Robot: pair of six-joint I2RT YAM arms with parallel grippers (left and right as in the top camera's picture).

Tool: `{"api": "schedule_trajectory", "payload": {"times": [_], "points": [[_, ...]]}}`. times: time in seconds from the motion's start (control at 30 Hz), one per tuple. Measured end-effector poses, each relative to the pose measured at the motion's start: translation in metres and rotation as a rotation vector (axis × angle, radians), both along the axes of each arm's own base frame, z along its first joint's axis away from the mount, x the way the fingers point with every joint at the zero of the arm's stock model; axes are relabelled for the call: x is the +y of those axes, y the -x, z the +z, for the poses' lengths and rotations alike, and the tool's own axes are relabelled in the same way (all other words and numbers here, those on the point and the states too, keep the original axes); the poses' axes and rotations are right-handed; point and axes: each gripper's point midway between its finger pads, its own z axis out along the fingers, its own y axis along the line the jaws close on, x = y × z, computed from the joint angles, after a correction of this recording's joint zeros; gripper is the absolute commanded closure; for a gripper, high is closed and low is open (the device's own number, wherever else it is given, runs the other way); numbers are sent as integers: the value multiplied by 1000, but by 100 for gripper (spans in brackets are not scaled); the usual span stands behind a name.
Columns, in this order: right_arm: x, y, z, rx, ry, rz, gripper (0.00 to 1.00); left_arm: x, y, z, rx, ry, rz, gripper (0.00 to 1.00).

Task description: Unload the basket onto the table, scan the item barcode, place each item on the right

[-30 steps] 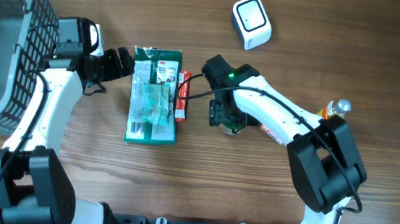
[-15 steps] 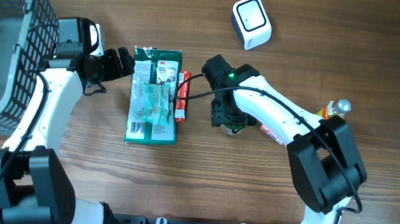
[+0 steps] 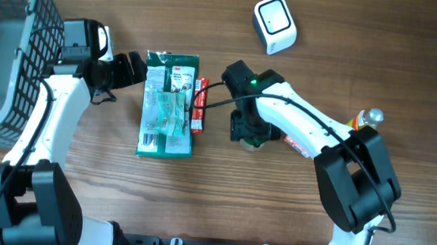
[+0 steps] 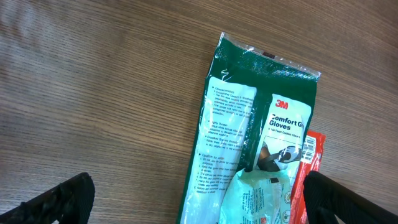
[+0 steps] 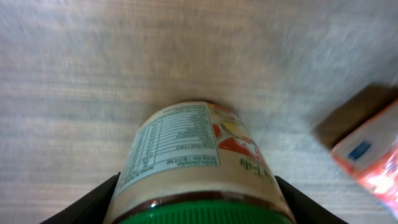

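Wood-grain table [image 3: 195,208] carries everything, with a dark wire basket [image 3: 3,40] at its far left edge and the white scanner [image 3: 275,24] near the top, just beyond the right arm. The left gripper [image 3: 140,68] sits just beside the upper left corner of a green glove packet [image 3: 168,104], its fingers spread wide with nothing between them. A slim red packet [image 3: 199,105] lies along the green one's right edge. The right gripper [image 3: 251,133] is closed on a jar [image 5: 186,155], one finger [image 5: 93,199] pressed to each side at its green lid; the wrist view is blurred, so whether the jar rests on the table cannot be told. The jar's nutrition label faces the wrist camera.
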Motion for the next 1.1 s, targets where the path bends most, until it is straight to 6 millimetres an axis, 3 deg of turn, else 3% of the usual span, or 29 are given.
{"api": "schedule_trajectory", "payload": {"times": [0.2,0.3,0.5,0.67,0.73,0.97,1.1], "points": [[28,22,6,164,-209,-46,71,0,0,0,0,0,0,0],[50,37,14,256,-340,-57,82,0,0,0,0,-1,0,0],[84,58,38,418,-557,-98,81,0,0,0,0,0,0,0],[90,69,50,520,-587,-203,81,0,0,0,0,0,0,0],[96,73,56,564,-617,-236,87,0,0,0,0,0,0,0],[108,81,74,687,-678,-345,86,0,0,0,0,0,0,0],[111,82,79,725,-692,-381,93,0,0,0,0,-1,0,0]]}}
